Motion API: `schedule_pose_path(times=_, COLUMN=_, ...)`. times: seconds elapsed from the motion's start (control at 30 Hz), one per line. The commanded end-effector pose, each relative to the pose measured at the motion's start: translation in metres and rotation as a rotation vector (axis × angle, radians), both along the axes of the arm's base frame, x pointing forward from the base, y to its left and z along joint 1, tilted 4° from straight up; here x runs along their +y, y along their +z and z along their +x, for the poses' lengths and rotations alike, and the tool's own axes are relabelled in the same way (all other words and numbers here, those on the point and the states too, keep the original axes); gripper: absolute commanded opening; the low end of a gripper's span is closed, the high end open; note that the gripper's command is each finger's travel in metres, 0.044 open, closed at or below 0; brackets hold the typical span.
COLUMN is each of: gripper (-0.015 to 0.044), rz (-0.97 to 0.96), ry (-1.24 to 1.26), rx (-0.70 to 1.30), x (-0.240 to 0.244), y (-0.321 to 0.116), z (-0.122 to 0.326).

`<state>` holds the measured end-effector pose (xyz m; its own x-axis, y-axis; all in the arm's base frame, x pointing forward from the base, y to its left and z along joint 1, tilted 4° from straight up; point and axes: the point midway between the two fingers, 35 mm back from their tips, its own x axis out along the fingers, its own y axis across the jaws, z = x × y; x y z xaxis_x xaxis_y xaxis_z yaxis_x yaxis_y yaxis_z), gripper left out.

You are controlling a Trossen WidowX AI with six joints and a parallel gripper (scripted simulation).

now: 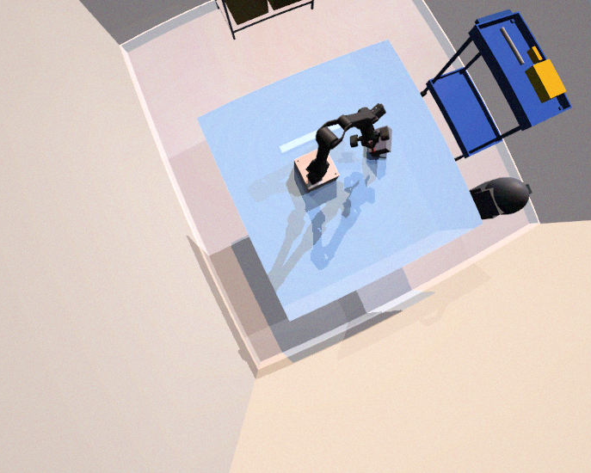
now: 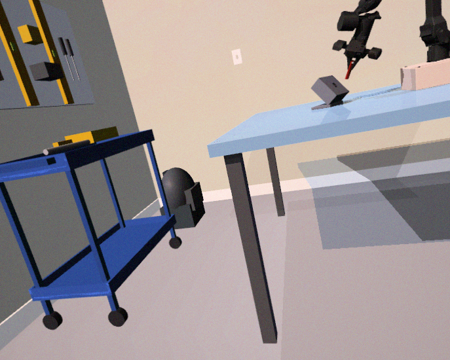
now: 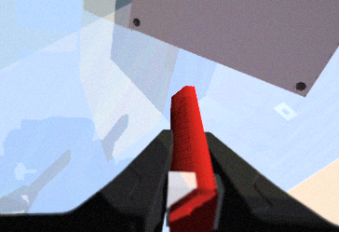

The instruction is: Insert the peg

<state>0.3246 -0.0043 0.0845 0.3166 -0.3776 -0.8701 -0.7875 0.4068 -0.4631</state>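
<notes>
Gripping the red peg (image 2: 348, 72) (image 3: 190, 140), the pincer (image 1: 371, 144) (image 2: 350, 64) (image 3: 185, 140) is clamped on it above the blue worktop (image 1: 412, 203) (image 2: 279, 126), holding it tilted, near and apart from the grey block (image 1: 385, 142) (image 2: 329, 90).

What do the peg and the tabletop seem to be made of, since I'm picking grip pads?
The peg looks like glossy red plastic, judging by its saturated colour and bright faces, though painted metal is possible. The tabletop could be laminate or painted board: smooth, even pale blue.
</notes>
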Motion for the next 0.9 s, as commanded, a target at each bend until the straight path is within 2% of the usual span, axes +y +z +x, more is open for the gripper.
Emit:
schedule_pose_path(times=0.0, gripper=0.0000, rz=-0.027, ry=0.050, rx=0.005, x=0.003, y=0.001, z=0.000)
schedule_pose_path(times=0.87, gripper=0.0000, rz=-0.183, ry=0.344, rx=0.052, x=0.025, y=0.008, z=-0.001)
